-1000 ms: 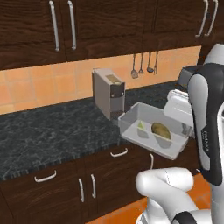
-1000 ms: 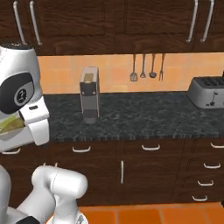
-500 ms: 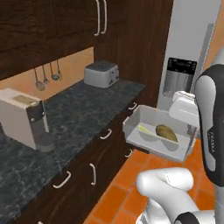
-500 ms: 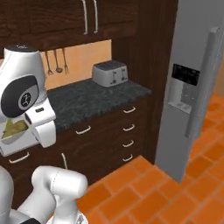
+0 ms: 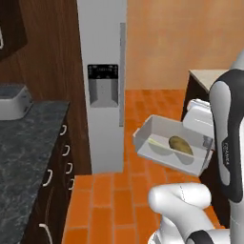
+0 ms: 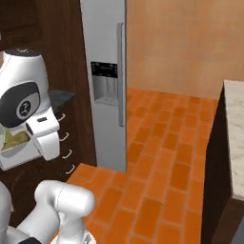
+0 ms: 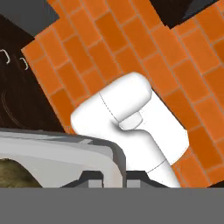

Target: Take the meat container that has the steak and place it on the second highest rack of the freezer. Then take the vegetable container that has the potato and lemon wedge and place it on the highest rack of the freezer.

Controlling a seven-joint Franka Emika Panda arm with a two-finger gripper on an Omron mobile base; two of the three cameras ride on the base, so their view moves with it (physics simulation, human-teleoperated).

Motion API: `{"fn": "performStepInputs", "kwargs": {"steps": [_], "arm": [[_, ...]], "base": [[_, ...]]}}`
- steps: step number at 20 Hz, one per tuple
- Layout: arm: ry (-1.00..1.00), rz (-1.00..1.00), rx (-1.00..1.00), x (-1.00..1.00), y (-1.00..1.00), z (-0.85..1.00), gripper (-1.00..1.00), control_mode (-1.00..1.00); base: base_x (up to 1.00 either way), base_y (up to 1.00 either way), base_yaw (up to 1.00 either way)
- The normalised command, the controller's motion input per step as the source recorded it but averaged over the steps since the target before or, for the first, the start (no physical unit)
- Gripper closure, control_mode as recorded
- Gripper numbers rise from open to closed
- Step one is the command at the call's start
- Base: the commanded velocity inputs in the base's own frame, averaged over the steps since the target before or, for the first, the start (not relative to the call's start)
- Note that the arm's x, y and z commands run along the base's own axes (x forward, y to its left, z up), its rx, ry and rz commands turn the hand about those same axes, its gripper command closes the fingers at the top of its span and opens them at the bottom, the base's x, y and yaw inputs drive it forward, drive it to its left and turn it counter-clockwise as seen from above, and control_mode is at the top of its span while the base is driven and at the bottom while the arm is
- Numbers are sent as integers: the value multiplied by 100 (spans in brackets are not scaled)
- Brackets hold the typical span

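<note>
You face the freezer (image 5: 102, 81), its door open, with the dispenser panel (image 5: 102, 85) on the door and the long handle (image 5: 122, 74) just right of that panel. Left of the freezer runs the counter (image 5: 24, 143), with drawers (image 5: 64, 152) below it and a toaster (image 5: 13, 101) on top near its far end. In front of you, right of the freezer, the vegetable container (image 5: 172, 145) hangs over the floor (image 5: 105, 200); inside it the potato (image 5: 181, 145) lies right of the lemon wedge (image 5: 155, 143). A second counter (image 6: 236, 128) stands at your far right.
</note>
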Motion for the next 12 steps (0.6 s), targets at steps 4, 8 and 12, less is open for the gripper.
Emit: {"fn": "performStepInputs", "kwargs": {"steps": [4, 8, 12], "arm": [[0, 0, 0, 0, 0, 0, 100, 100], [0, 0, 0, 0, 0, 0, 100, 100], [0, 0, 0, 0, 0, 0, 100, 100]], "base": [[62, -52, -54], [100, -45, -27], [100, -36, -10]]}}
